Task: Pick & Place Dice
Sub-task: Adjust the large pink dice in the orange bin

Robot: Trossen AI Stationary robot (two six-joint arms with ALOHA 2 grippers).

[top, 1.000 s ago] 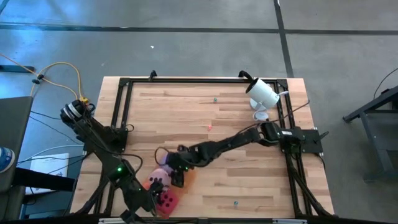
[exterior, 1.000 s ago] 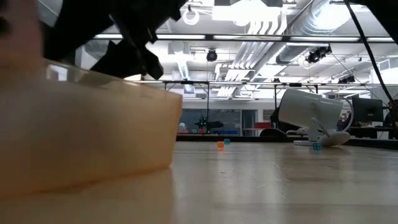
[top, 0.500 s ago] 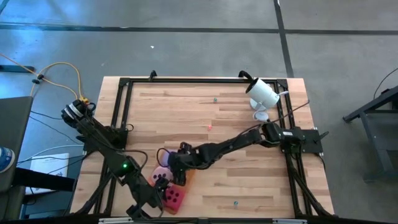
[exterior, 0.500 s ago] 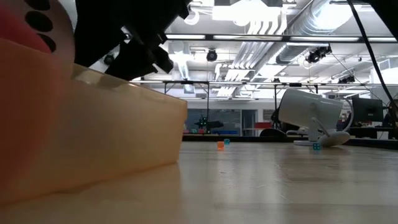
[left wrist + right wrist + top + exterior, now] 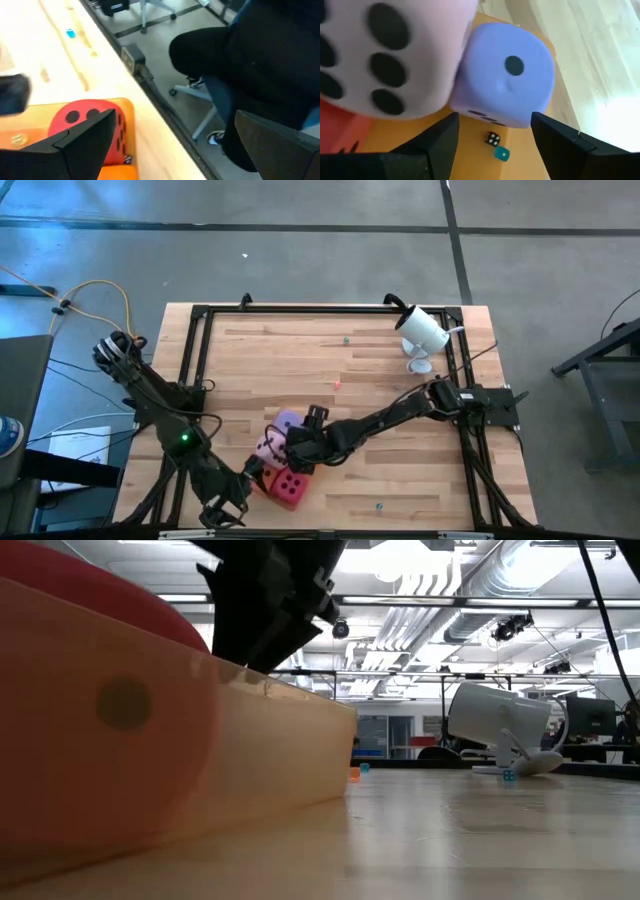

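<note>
Wooden table [image 5: 400,470] carries the orange tray [image 5: 262,476] holding the dice [image 5: 278,452]; they look soft and light (take flat faces). Right gripper [image 5: 296,457] hovers empty, jaws parted; left gripper [image 5: 232,502] open.

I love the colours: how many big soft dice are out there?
4, clustered on the orange tray: purple die, light pink die touching it, orange die, magenta die nearest the table's front edge. Another may hide beneath the right arm.
</note>
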